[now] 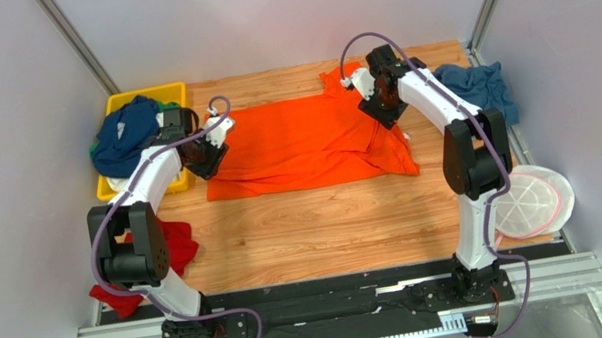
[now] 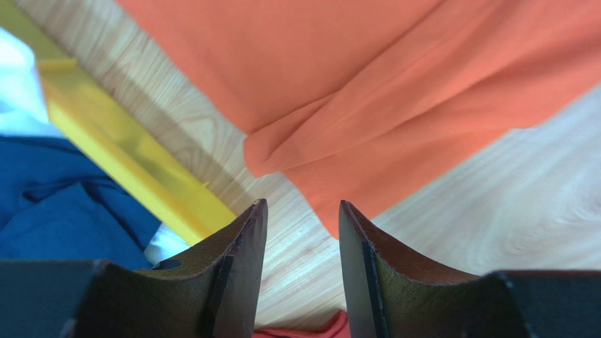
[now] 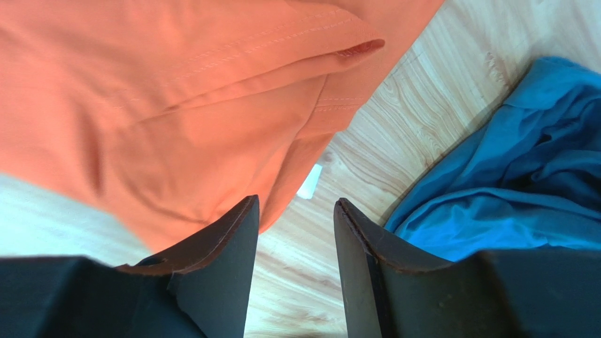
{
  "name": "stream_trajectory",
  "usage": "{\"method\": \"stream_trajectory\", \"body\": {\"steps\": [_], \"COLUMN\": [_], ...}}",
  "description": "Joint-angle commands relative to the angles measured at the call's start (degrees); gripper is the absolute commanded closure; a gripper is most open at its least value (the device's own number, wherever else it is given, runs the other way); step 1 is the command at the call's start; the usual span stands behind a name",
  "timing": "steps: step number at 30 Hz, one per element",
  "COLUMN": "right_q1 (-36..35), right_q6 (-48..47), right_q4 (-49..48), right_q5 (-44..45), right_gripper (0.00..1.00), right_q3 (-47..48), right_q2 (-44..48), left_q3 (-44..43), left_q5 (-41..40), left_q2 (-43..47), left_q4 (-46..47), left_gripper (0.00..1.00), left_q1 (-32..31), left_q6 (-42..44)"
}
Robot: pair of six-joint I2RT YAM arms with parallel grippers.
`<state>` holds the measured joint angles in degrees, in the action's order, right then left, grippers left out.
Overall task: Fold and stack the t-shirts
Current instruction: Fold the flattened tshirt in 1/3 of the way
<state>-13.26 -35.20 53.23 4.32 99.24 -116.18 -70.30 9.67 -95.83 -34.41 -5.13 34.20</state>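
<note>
Top external: orange t-shirt (image 1: 300, 141) lies spread on wooden table (image 1: 317, 240)

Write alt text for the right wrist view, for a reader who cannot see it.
An orange t-shirt lies spread over the upper left of a wooden table, one hemmed sleeve pointing right. A crumpled blue t-shirt is bunched at the right edge, with bare wood between them. The right hand is open at the bottom, its dark fingers holding nothing.
</note>
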Motion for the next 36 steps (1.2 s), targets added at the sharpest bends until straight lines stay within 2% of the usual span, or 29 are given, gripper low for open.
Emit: {"method": "stream_trajectory", "body": {"steps": [1,9,12,17,36], "right_q1": [-1.4,-7.0,-7.9,-8.1,-8.2], "right_q6": [4.4,6.0,6.0,5.6,2.6], "right_q4": [-0.3,2.0,1.2,0.4,-1.3], "right_q5": [-7.6,-10.6,-10.2,-11.0,-8.4], "right_gripper": [0.52,0.51,0.42,0.41,0.53], "right_q3": [-0.7,-1.7,-1.5,-0.7,2.1], "right_q2": [6.9,4.9,2.8,-0.3,-6.7], "left_q3": [-3.7,-6.3,-5.6,-4.2,-2.9], "left_q5": [9.3,10.8,9.7,7.6,6.2], "left_q2": [0.6,-3.3,-3.0,-2.8,-3.7], "left_q4": [-3.7,-4.7,-4.0,-3.4,-2.6], "left_gripper": [0.49,0.5,0.5,0.5,0.5], "left_q1": [-0.1,-0.8,-0.9,-0.9,-0.9], "left_q6": [2.2,1.8,1.8,2.7,2.9]}}
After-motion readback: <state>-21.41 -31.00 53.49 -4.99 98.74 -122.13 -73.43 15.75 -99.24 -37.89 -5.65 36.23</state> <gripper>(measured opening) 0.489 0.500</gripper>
